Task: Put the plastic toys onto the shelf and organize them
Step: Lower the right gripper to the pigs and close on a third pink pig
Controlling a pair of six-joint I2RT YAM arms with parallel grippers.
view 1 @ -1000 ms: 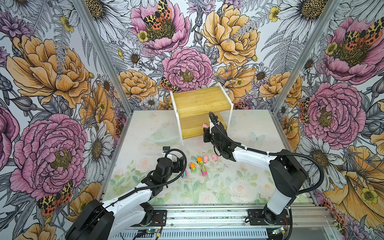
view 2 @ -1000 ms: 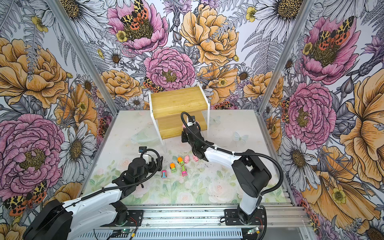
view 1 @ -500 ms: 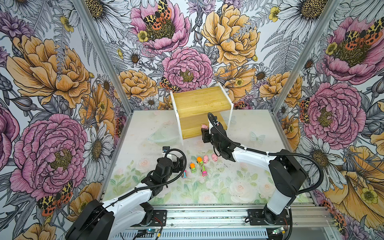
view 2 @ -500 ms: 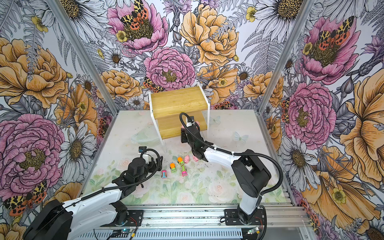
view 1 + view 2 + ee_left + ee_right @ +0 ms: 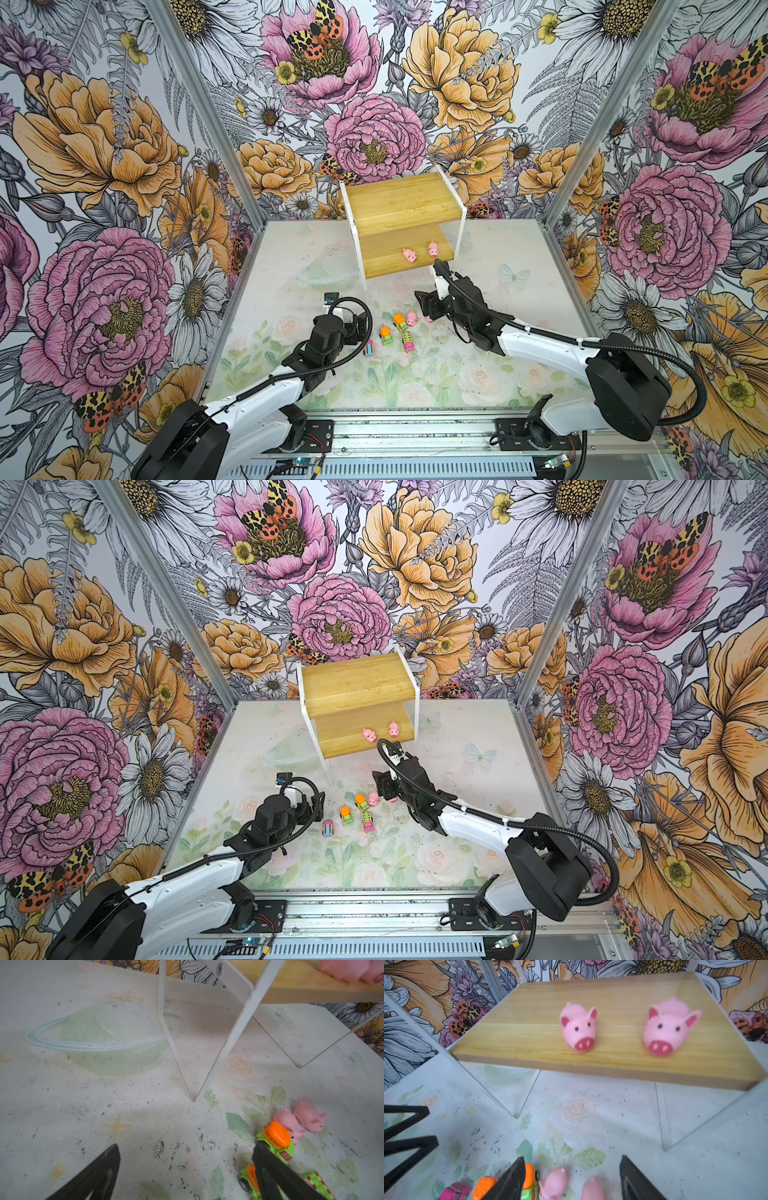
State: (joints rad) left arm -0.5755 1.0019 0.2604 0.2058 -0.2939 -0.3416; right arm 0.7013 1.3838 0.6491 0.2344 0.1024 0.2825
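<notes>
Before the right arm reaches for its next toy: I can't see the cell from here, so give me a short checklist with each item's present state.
1. Right gripper empty, jaws apart: ok.
2. Left gripper empty, jaws apart: ok.
3. One pink plastic pig and its twin upright on the lower board of the light bamboo two-tier shelf: ok.
4. Free room beside them on that board: ok.
5. Tabletop pink pig clear of the green truck with orange top: not ok, they sit tight together.

2 pigs [image 5: 433, 249] on shelf [image 5: 382, 254], 6 toys [image 5: 386, 335] before

Pink pigs [image 5: 578, 1027], honey-yellow shelf [image 5: 519, 1032]
</notes>
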